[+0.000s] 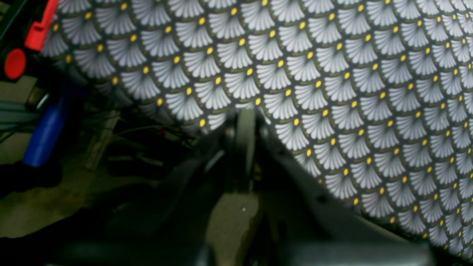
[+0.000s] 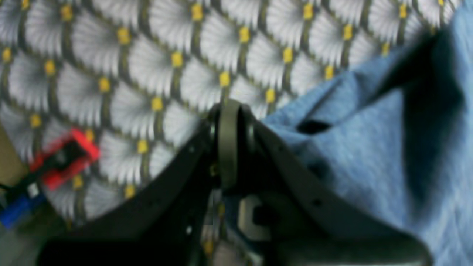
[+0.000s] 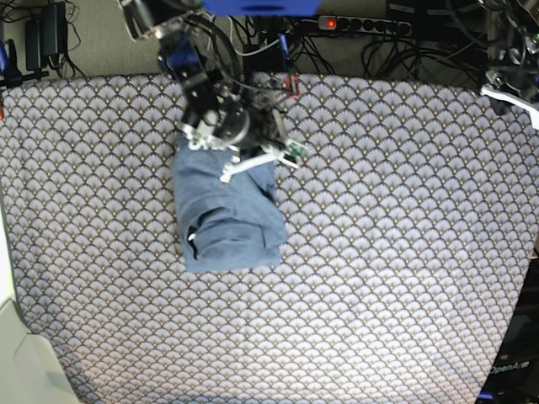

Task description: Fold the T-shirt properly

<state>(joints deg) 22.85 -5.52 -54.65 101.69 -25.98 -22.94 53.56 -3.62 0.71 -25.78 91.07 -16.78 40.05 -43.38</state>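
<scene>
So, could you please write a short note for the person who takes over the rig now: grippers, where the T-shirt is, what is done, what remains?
Left gripper: shut, empty, off the table covering's edge, away from the work.
Right gripper: shut, holding nothing visible, over the covering beside the far end of the T-shirt.
T-shirt: a compact folded bundle on the covering, on the right arm's side; lettering not visible.
Done: the folds appear made.
Left: the top layers look rumpled and uneven; probably smooth or square them, then pull the right arm back.

table covering [image 3: 379, 252]: scallop-patterned | power strip [image 3: 362, 25]: behind table | red clamp [image 2: 64, 157]: table edge
</scene>
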